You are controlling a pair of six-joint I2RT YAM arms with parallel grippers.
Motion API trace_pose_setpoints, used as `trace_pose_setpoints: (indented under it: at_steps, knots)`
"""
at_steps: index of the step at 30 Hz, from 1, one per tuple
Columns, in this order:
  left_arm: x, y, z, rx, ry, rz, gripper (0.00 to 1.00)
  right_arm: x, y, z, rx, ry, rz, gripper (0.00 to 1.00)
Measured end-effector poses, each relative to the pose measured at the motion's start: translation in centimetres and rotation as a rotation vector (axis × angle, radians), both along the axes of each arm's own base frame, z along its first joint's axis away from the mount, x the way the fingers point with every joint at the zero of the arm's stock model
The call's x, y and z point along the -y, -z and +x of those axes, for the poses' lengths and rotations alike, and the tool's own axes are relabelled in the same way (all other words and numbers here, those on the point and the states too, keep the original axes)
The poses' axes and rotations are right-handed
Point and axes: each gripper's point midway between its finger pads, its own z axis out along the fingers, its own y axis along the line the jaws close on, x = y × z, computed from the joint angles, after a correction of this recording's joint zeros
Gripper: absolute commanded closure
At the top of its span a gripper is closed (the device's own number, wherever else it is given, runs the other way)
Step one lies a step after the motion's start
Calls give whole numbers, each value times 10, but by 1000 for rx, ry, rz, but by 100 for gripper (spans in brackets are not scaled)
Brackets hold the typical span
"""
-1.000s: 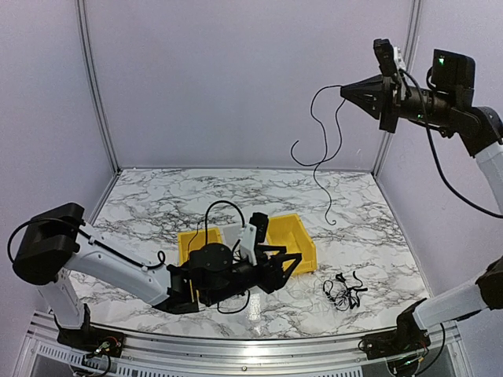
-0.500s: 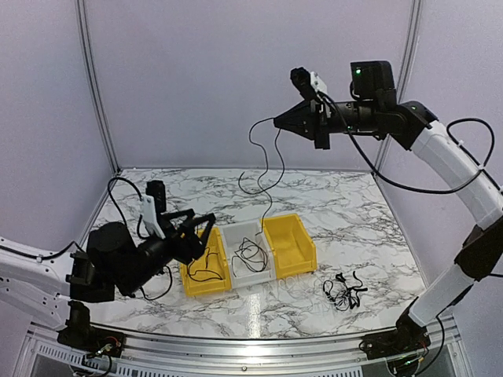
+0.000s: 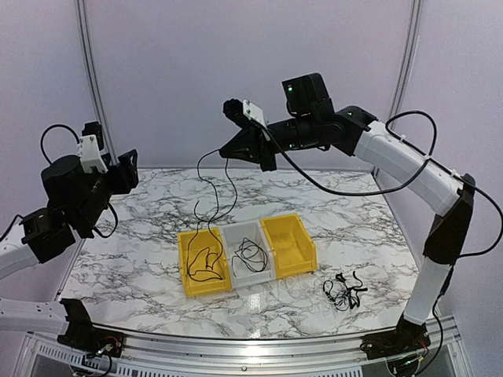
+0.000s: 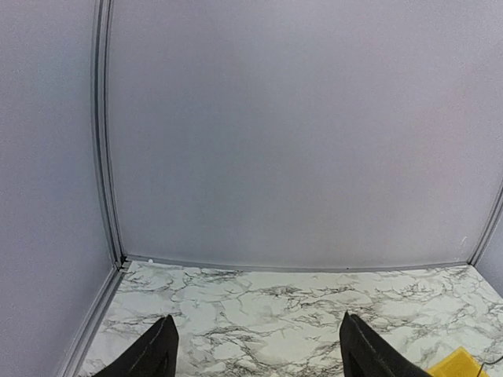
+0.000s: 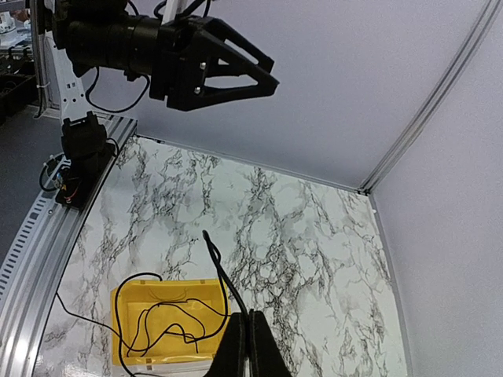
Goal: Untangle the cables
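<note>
Your marble table (image 3: pixel 354 212) fills the floor of the booth.

Your right arm (image 3: pixel 393 153) reaches high across the middle, pointing left. Your left arm (image 3: pixel 47 228) is raised at the far left, well away from the bins and aimed at the back wall.

Three bins sit side by side near the front centre, touching:
- left yellow bin (image 3: pixel 185 243)
- white bin (image 3: pixel 236 234) in the middle
- right yellow bin (image 3: pixel 295 243)

Your left gripper (image 4: pixel 255 353) has its jaws spread wide with nothing between them. The right wrist view shows the same thing, two prongs apart in the air.

Your right gripper (image 3: pixel 222 151) is pinched tight on the held cable (image 3: pixel 211 188), and in its own wrist view the fingers (image 5: pixel 240 345) are pressed together with the wire coming out of them.

The held cable is black and hangs from that gripper in loose loops. Its lower part reaches down to the back of the left yellow bin. You can't tell whether it touches anything there.

A black bin cable (image 3: pixel 206 263) lies looped inside the left yellow bin. Another black loop, the white-bin cable (image 3: pixel 250 255), lies in the white bin.

A small tangled bunch (image 3: pixel 342 289) of black wire lies on the table right of the right yellow bin, apart from it.
</note>
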Motion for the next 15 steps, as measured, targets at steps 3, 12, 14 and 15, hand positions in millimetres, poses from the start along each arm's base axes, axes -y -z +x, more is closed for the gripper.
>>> trace_pose_setpoints:
  at_steps: [3,12,14,15]
  knots:
    - [-9,-2,2,6,-20,41,27,-9,19,4,-27,-5,-27,100]
    - [-34,47,19,-76,-48,64,29,-32,96,16,-148,-18,-118,100]
    - [-32,48,19,-77,-37,61,29,-39,115,20,-178,-18,-140,100]
    - [-32,49,19,-76,-32,60,30,-42,125,21,-191,-19,-152,100]
